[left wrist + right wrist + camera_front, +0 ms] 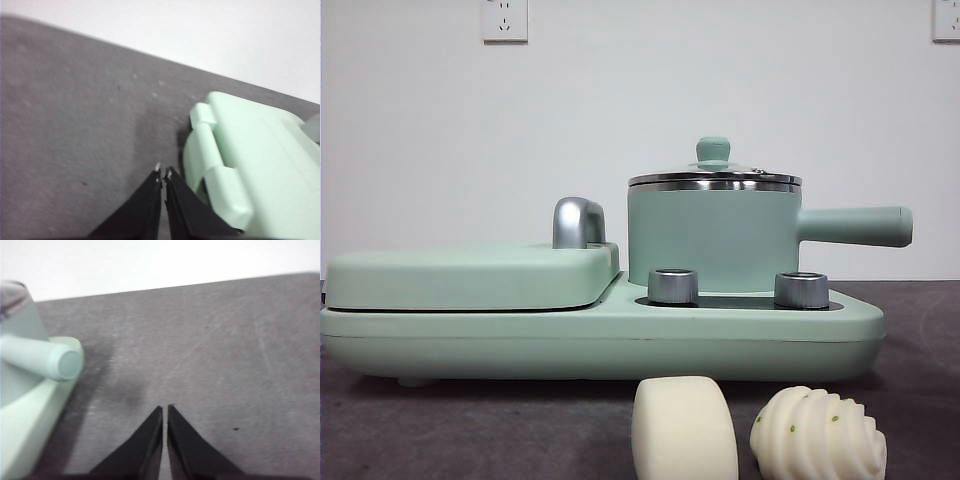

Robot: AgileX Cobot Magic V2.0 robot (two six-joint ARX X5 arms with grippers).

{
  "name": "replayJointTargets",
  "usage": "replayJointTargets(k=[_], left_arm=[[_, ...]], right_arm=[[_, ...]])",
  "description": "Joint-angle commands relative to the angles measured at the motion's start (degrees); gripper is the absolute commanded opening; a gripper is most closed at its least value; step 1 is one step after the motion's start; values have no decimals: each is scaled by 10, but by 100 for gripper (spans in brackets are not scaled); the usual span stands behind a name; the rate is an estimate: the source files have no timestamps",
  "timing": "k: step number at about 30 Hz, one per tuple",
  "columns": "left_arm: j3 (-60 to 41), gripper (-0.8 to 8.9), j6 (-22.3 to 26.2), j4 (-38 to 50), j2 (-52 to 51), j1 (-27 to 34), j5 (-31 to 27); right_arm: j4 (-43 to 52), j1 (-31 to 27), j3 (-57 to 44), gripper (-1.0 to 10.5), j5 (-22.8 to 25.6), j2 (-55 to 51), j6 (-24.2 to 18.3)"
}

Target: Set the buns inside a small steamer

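The smooth cream-white bun (684,428) and the ridged bun with green specks (818,435) lie side by side on the grey table at the front. Behind them the small steamer (715,235), a mint-green pot with a side handle (855,226), stands on the cooker base with its glass lid (714,178) on. My left gripper (163,172) is shut and empty over the grey cloth beside the cooker's griddle end. My right gripper (165,409) is shut and empty over the cloth beside the steamer's handle (42,361). Neither gripper shows in the front view.
The flat mint-green lidded griddle (470,275) with a chrome handle (578,222) takes the left half of the cooker base (600,340). Two steel knobs (672,285) stand in front of the steamer. The griddle's hinged end shows in the left wrist view (250,165).
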Motion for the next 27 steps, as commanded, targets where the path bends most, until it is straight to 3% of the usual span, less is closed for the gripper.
replayJointTargets(k=[1,6,12,20,25,27], left_arm=[[37,16,-30,3,18,-6,14],[105,16,-32,1,74,-21,31],[208,16,-29,-9,182,-42,79],[370,16,37,-75,344,-82,203],[446,16,70,-121,420,-109,270],[459,16,70,-119,438,-117,298]], right_arm=[[7,1,27,14,-14,-1,67],[-16,4,99,14,-50,24,120],[-89,4,223,14,-137,104,109],[-217,4,388,14,-296,251,-11],[-277,4,463,14,-360,322,-92],[-278,4,473,14,-376,336,-101]])
